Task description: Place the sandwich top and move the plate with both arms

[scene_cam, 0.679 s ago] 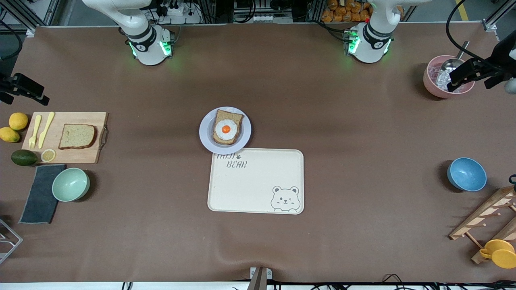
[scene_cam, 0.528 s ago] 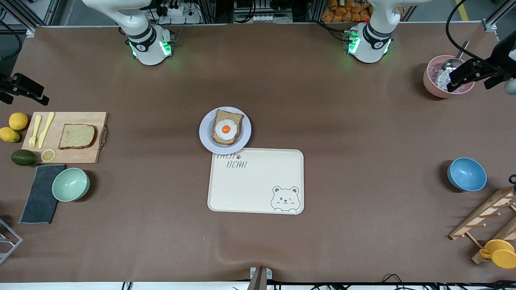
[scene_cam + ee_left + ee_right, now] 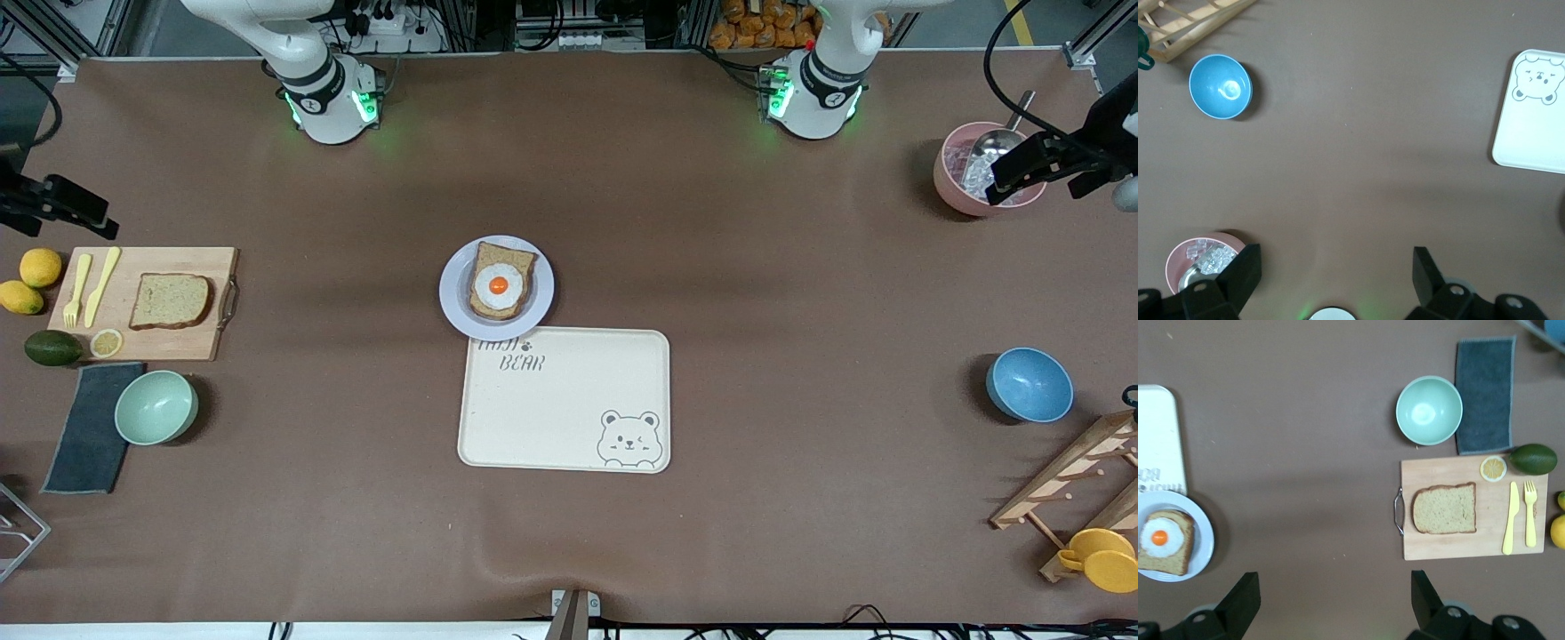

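Plain brown wholegrain sandwich top [image 3: 171, 301] untouched on wooden board [image 3: 142, 342]; small round lavender-white plate [image 3: 454, 310] awaiting it.
Right hand [image 3: 1331, 600] spread above surface near board; left hand [image 3: 1335, 273] spread, waiting over pink bowl [image 3: 1178, 257].

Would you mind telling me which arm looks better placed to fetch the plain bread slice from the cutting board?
Probably the right. The right gripper, open, hangs at the plain bread slice's end of the table, by the cutting board. The left gripper, open, is over the pink bowl.

Brown table [image 3: 800, 293], plate [image 3: 453, 307], tray [image 3: 569, 418], cutting board [image 3: 178, 342]
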Available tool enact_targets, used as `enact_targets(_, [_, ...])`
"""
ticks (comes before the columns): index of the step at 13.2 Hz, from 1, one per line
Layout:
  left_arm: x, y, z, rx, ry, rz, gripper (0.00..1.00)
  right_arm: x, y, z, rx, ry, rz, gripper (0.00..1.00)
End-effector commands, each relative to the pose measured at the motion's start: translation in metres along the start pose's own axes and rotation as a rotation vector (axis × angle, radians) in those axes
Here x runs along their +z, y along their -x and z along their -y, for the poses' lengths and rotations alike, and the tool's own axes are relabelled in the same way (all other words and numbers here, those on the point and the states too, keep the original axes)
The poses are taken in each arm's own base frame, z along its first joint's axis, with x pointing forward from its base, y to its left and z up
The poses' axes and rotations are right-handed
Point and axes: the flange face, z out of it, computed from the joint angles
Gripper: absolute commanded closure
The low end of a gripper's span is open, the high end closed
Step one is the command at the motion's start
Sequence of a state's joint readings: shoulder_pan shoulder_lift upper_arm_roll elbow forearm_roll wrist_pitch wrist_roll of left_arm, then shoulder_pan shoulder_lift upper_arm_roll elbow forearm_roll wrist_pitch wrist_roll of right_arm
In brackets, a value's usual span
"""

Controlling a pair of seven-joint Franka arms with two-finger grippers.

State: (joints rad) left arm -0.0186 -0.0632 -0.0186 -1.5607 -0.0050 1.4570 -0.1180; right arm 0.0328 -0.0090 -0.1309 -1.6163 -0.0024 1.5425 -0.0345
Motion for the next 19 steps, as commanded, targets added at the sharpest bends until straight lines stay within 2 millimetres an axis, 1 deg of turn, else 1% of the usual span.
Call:
enact_targets(1, [0.001,0.0,-0.001,-0.012,-0.022,0.017,0.0,0.057,-0.032,-0.029,0.045,0.017,0.095,0.0])
enact_targets(3, [0.004,0.001,-0.001,-0.01,-0.021,0.023,0.0,0.099,-0.05,-0.049,0.078,0.021,0.134,0.0])
enact_targets(4, [0.005,0.001,-0.001,-0.006,-0.023,0.026,0.0,0.119,-0.055,-0.07,0.108,0.018,0.154,0.0])
enact_targets(5, [0.006,0.001,-0.002,-0.007,-0.022,0.026,0.0,0.137,-0.059,-0.086,0.104,0.013,0.178,0.0])
enact_targets(6, [0.006,0.001,-0.002,-0.009,-0.022,0.026,0.0,0.146,-0.062,-0.102,0.097,0.011,0.177,0.0])
enact_targets(8, [0.008,0.0,-0.002,-0.009,-0.02,0.029,0.0,0.175,-0.064,-0.14,0.05,-0.003,0.194,0.0])
enact_targets(11, [0.011,0.001,-0.002,-0.012,-0.021,0.034,0.0,0.213,-0.047,-0.183,0.007,0.002,0.184,0.0])
enact_targets(14, [0.014,0.001,-0.002,-0.011,-0.018,0.036,0.0,0.25,-0.029,-0.22,0.005,0.018,0.147,0.0])
enact_targets(16, [0.017,-0.001,-0.005,-0.009,-0.008,0.034,0.0,0.273,-0.016,-0.24,0.01,0.022,0.124,0.0])
enact_targets(19, [0.023,-0.001,-0.005,-0.007,-0.008,0.034,0.0,0.325,0.0,-0.276,0.003,0.022,0.105,0.0])
